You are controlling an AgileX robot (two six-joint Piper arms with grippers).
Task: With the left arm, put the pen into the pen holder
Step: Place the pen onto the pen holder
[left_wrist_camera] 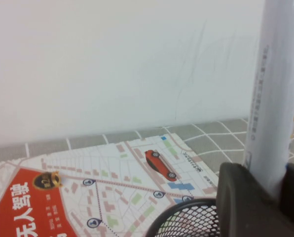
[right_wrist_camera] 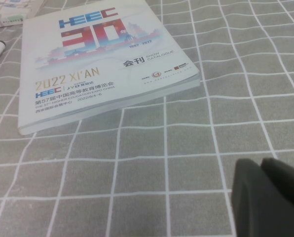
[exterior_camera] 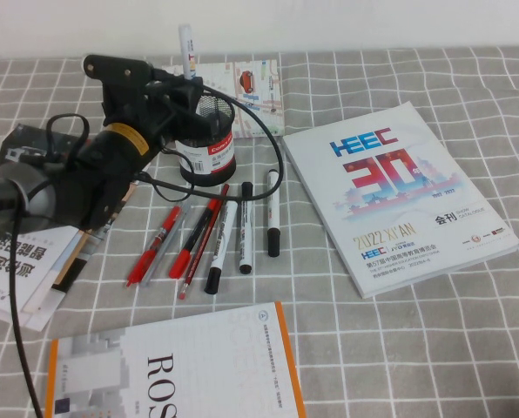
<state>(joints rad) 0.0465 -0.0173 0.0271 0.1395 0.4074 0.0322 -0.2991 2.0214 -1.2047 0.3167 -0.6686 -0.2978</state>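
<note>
My left gripper (exterior_camera: 188,89) is shut on the white pen (exterior_camera: 186,45) and holds it upright, its top sticking up above the fingers. The gripper is right over the mouth of the black mesh pen holder (exterior_camera: 209,150), which stands at the back middle of the table. In the left wrist view the pen (left_wrist_camera: 276,94) runs up between the dark fingers (left_wrist_camera: 243,200), with the holder's mesh rim (left_wrist_camera: 186,219) just below. My right gripper (right_wrist_camera: 268,195) shows only in the right wrist view, shut and empty, low over the checked cloth.
Red pens (exterior_camera: 159,246) and black-capped white markers (exterior_camera: 244,228) lie in front of the holder. A HEEC catalogue (exterior_camera: 399,192) lies to the right, a map brochure (exterior_camera: 251,87) behind the holder, an orange-edged book (exterior_camera: 181,366) in front, and papers (exterior_camera: 20,261) at the left.
</note>
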